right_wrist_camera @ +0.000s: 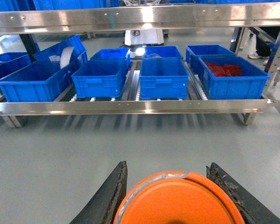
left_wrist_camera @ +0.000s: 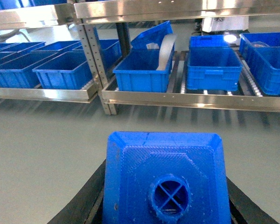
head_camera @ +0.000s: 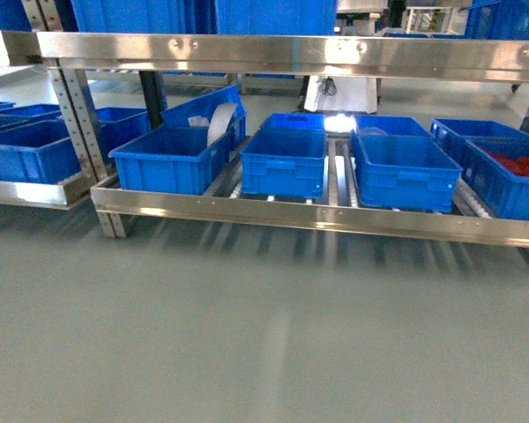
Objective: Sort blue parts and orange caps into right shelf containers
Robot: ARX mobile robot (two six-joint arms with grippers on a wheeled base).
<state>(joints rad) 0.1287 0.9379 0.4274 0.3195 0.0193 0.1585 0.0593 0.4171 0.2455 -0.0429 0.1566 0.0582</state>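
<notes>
In the left wrist view a bright blue part with a round crossed hole in its face fills the lower frame. My left gripper is shut on it, with a black finger against each side. In the right wrist view an orange cap shows its flat end, and my right gripper is shut on it. Both grippers are over bare floor, short of the shelf. The right shelf containers are large blue crates on the low steel rack. Neither gripper shows in the head view.
A steel shelf rail runs across above the crates. One crate at the right holds red items. A tilted crate with a white strip stands at the left of the rack. A second rack with crates lies further left.
</notes>
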